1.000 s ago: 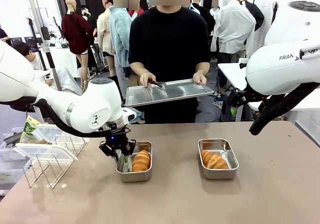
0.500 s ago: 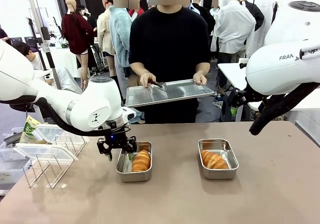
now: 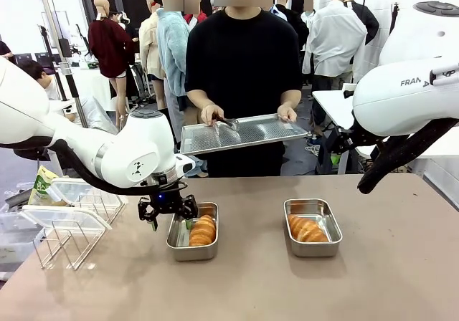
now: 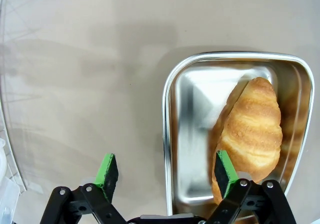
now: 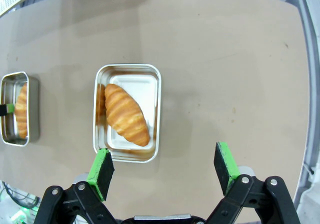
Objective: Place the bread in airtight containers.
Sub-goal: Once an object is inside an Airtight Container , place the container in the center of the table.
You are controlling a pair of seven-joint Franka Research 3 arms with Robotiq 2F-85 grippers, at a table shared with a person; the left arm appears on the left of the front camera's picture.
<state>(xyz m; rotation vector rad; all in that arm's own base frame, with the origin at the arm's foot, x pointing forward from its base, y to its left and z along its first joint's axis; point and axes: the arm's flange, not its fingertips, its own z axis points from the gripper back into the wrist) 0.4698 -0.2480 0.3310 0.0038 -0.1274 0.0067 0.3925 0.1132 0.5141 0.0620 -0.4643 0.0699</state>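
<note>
**Left gripper poised over the left tin**
The left arm reached in low, wrist down, fingers spread and empty astride the tin's left edge. One bread roll lay inside, and a second roll lay in the right tin. The right gripper gaped empty, seemingly high above.

Brown table, steel tin left of centre, second tin right, wire rack at left edge

The bread seems partly hidden behind the left gripper.
</note>
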